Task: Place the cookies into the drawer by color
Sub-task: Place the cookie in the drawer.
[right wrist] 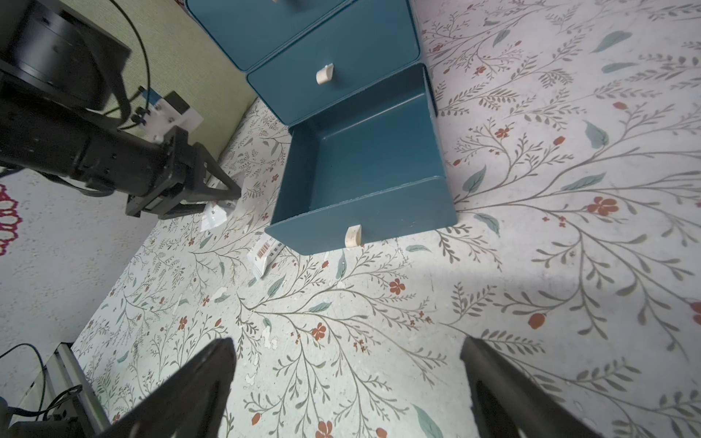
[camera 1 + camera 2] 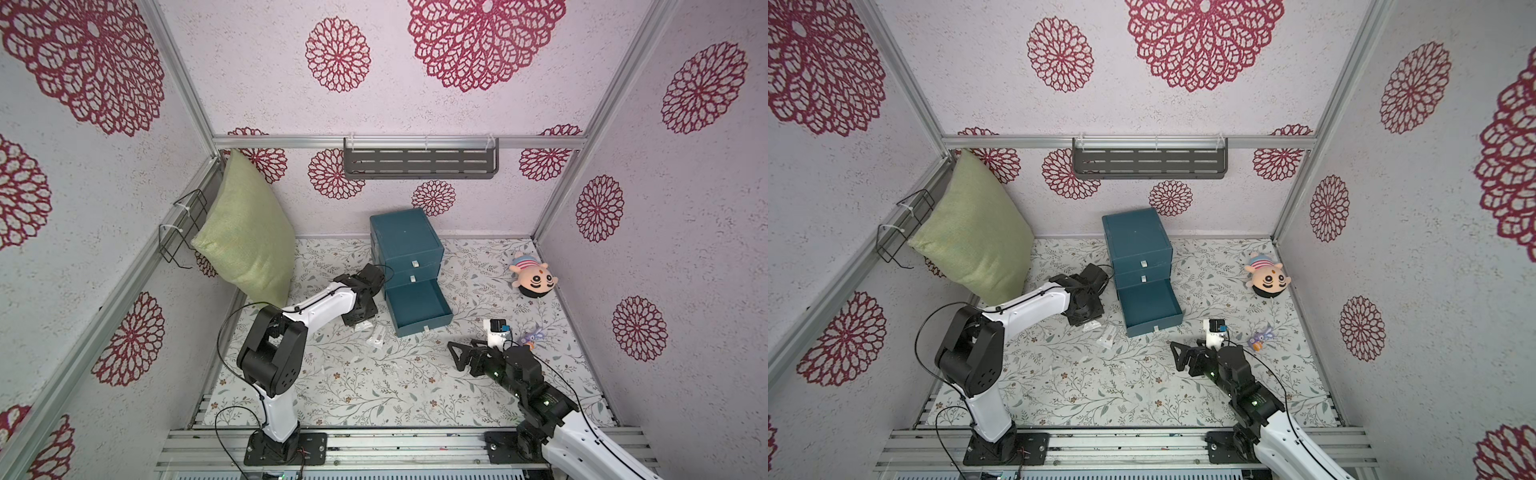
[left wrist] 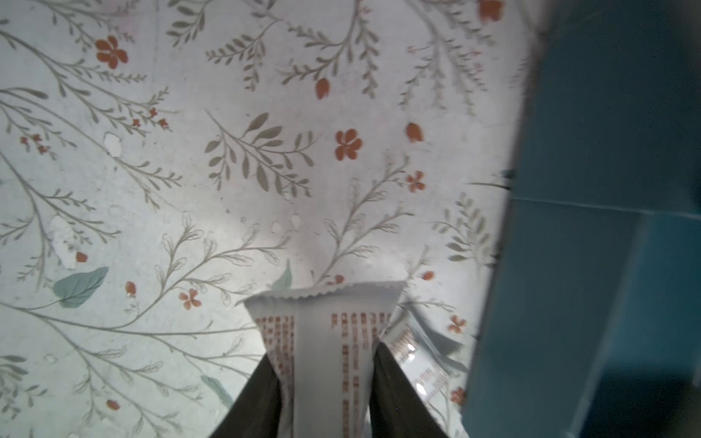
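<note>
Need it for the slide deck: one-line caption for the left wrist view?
Left gripper, jaws shut on a white cookie packet; second packet and teal drawer chest alongside.

White arm shells, black joint housings, thin black looping cables, bolted black base plates

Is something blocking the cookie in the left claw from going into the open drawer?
Nothing loose is in the way. The left gripper holds a white cookie packet beside the empty open bottom drawer; only that drawer's side wall stands between them.
</note>
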You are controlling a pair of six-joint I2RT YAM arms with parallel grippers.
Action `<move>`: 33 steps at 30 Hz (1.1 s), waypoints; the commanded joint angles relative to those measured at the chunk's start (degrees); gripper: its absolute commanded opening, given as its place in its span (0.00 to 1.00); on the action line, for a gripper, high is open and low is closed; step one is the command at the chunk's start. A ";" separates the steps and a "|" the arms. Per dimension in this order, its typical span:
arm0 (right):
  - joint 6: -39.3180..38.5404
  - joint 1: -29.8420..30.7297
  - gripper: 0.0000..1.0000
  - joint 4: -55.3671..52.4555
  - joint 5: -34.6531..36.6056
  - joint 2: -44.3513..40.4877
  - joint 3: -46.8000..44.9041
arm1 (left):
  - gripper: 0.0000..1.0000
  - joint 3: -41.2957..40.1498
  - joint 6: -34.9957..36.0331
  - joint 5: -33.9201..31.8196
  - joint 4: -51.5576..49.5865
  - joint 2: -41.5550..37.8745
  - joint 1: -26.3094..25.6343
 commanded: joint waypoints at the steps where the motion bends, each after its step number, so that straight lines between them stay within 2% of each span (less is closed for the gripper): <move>1: 0.59 -0.25 0.99 2.11 -0.54 0.31 -0.10 | 0.38 3.65 1.42 -0.74 -0.87 -2.37 -2.96; 7: 0.89 -0.30 0.99 2.68 -0.81 0.94 0.03 | 0.38 9.94 2.79 0.31 -0.21 -0.66 -7.21; 14: 1.05 -0.35 0.99 2.59 -0.91 0.81 0.03 | 0.38 16.29 4.81 3.10 1.44 4.83 -9.66; 29: 2.43 -0.38 0.99 3.20 -1.35 0.36 -1.54 | 0.41 28.74 9.86 3.14 0.70 16.73 -9.93; 31: 2.57 -0.45 0.99 2.93 -1.48 0.02 -1.52 | 0.46 29.46 9.85 3.86 0.37 17.17 -9.94; 33: 2.51 -0.42 0.99 2.55 -1.52 -0.33 -1.53 | 0.59 29.18 9.67 5.00 0.58 16.77 -10.03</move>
